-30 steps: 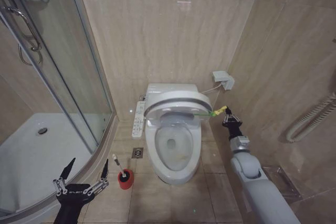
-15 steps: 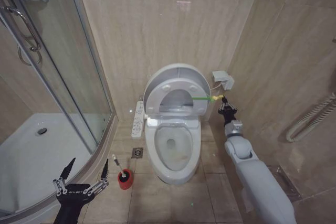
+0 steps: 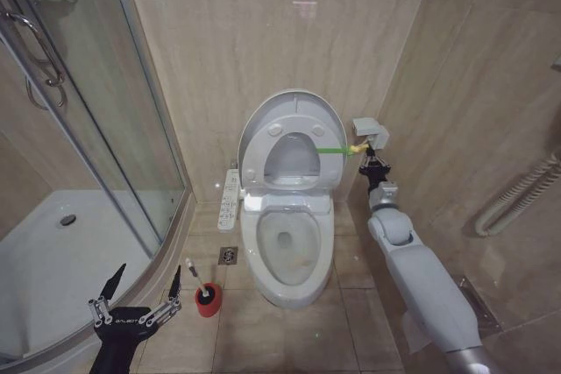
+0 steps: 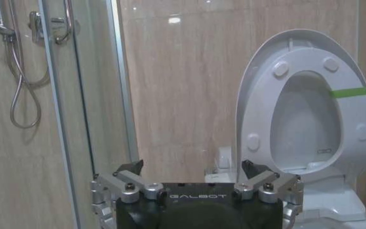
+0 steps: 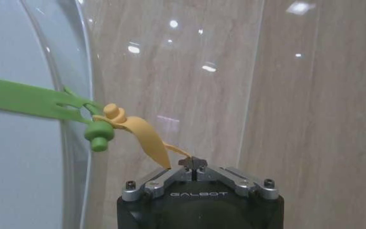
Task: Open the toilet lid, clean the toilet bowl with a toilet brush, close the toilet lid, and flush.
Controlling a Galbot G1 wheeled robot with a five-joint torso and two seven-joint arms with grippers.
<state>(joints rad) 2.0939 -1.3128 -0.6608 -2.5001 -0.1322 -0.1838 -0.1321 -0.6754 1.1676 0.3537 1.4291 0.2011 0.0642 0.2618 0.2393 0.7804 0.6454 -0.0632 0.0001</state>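
My right gripper (image 5: 194, 164) is pinching the strap (image 5: 138, 133), toilet lid (image 3: 294, 142) basically upright. Left gripper (image 3: 145, 291) hangs open near the toilet brush (image 3: 200, 282), so next I'd release and grab it.

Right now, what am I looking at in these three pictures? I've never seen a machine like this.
It is a wheeled robot with two arms, in a bathroom. One picture comes from a camera on its head, looking down; the other two from cameras on its wrists. Its right hand is shut on the yellow tab of a green strap tied to the seat ring, which stands raised with the lid against the wall. The bowl lies open below. The left hand waits low, open, near the brush standing in its red cup on the floor. A glass shower is beside it.
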